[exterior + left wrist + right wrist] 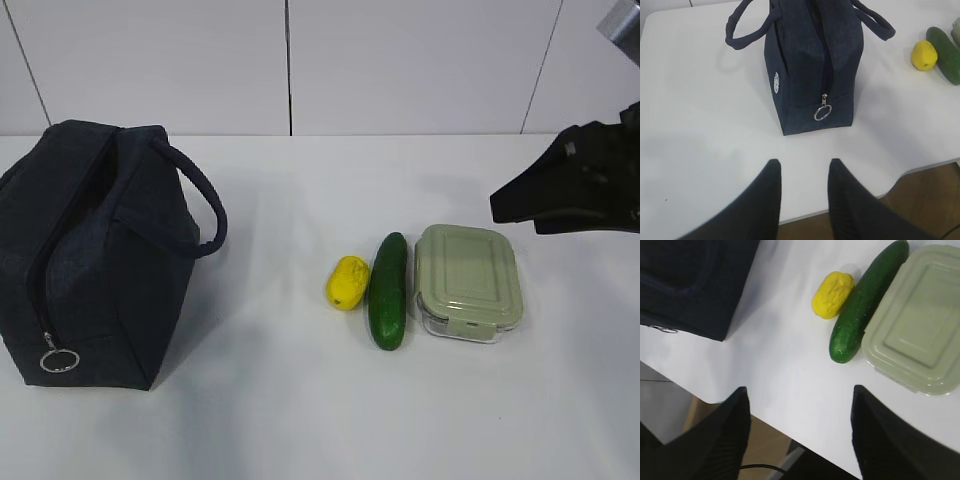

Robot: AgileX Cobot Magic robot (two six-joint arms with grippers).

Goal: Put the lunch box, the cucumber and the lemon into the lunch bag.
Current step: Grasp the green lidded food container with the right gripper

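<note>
Nearest to the exterior camera, at about 8 o'clock on the white table [300, 420]: the lunch bag [90, 250], dark navy, standing upright, one padded handle [200, 205] looping out toward 3 o'clock. Zipper open along the top and down the near end, silver ring pull [59, 360] hanging low at the bag's near bottom corner.

Right of centre, at about 4 o'clock: three items lying side by side in one row. Leftmost the lemon [347, 282], bright yellow, touching or just beside the cucumber [388, 290]. Dark green cucumber lying lengthwise from 12 to 6 o'clock, just beside the lunch box [468, 282]. Sage-green lid on the box, snap locks down, clear wall visible at the near edge. Row well apart from the bag.

At 3 o'clock, upper right edge: right gripper [510, 208], black, hanging above the table, near the lunch box but not touching it. In the right wrist view: right gripper [800, 405] with jaws spread wide, nothing between them, lemon, cucumber and box lying ahead toward 1 o'clock.

In the left wrist view: left gripper [804, 172] with jaws partly spread, nothing pinched, hovering over the table edge, ring pull and bag end straight ahead at 12 o'clock. Not visible in the exterior view.
</note>
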